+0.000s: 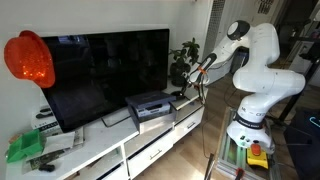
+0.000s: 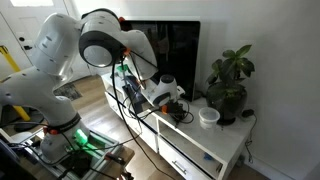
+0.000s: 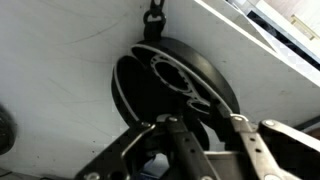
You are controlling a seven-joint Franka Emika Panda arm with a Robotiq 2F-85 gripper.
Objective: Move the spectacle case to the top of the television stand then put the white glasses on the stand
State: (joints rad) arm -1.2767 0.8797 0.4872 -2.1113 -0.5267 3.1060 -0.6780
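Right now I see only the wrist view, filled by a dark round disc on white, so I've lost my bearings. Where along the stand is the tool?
Observer: The tool is low over the stand, near the end where a plant stands.
Operator: Anything close on that end?
Observer: A white bowl sits beside the plant.
Operator: And toward the other end?
Observer: A black-and-grey box lies in front of the TV.
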